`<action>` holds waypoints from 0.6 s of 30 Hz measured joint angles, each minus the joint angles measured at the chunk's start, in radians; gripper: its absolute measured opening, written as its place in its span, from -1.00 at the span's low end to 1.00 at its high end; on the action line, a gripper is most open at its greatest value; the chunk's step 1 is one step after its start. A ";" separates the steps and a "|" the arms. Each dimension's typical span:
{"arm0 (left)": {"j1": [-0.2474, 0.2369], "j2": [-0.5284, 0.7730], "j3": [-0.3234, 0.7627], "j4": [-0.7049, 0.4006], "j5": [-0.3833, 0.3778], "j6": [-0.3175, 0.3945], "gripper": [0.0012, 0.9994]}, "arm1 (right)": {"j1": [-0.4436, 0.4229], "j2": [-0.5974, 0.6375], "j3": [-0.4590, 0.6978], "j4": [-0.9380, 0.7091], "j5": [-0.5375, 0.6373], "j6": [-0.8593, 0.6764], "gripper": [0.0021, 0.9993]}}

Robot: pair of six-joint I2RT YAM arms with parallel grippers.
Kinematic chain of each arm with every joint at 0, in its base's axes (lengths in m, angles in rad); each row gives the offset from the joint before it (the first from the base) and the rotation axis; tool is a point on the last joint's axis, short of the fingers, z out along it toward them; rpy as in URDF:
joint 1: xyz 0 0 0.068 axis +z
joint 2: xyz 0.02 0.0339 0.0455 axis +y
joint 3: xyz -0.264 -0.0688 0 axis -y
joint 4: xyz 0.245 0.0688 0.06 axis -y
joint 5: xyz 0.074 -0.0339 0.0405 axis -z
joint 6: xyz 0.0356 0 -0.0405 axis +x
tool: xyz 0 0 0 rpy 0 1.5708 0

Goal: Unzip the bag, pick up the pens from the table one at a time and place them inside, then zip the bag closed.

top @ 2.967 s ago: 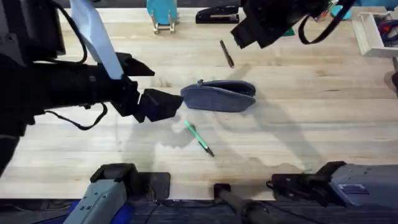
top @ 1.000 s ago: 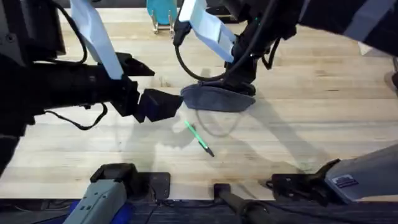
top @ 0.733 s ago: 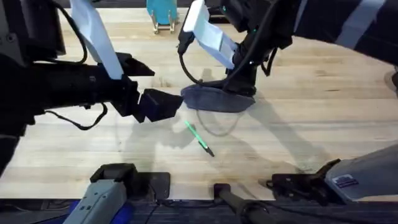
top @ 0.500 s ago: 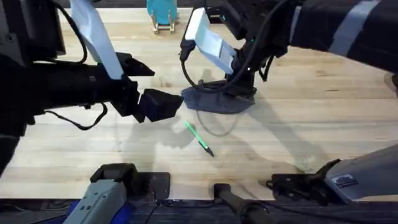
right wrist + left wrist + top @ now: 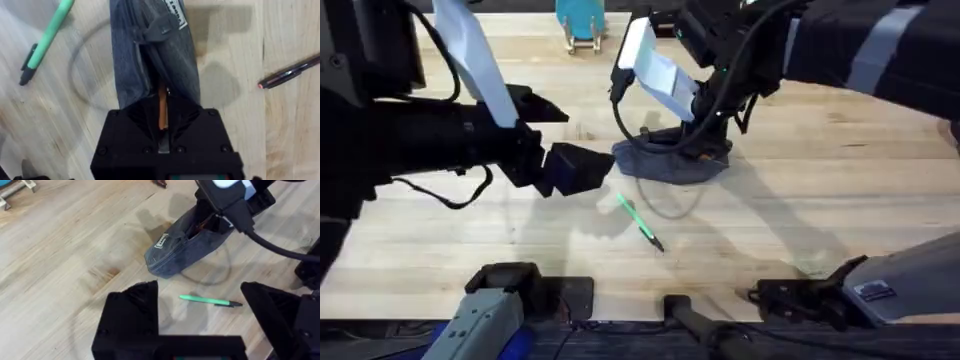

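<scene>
Pale plank wood makes up the surface (image 5: 840, 190), and both our arms work over its middle. Our right tool (image 5: 162, 117) is down on the near end of the bag (image 5: 670, 160), its black fingers set into the open zipper mouth, where an orange strip of lining shows between them. We cannot tell whether the fingers are pinching the fabric or merely resting inside the opening. The bag lies flat on the surface, stretching away from the right tool, with its small label (image 5: 162, 241) on the side wall towards the far end.

Our left tool (image 5: 200, 330) hangs above the surface with its two fingers spread wide and nothing between them. The green pen (image 5: 210, 300) lies on the wood just beyond that gap, crosswise to the fingers, and the bag sits a little farther on past it.

From the right tool, the green pen lies off to one side of the bag, clear of the fabric. On the bag's other side a dark pen (image 5: 290, 71) with a red spot at its end rests on the bare wood, also apart from the bag.
</scene>
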 joint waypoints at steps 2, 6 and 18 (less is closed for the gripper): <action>0.000 0.000 0.000 0.000 0.000 0.000 0.99 | 0.000 0.000 0.000 0.000 0.000 0.001 -0.67; 0.000 0.000 0.000 0.000 0.000 0.000 0.99 | 0.000 0.000 0.000 -0.004 -0.001 0.003 0.27; 0.000 0.000 0.000 0.000 0.000 0.000 0.99 | 0.000 0.000 -0.001 -0.010 -0.001 0.000 1.00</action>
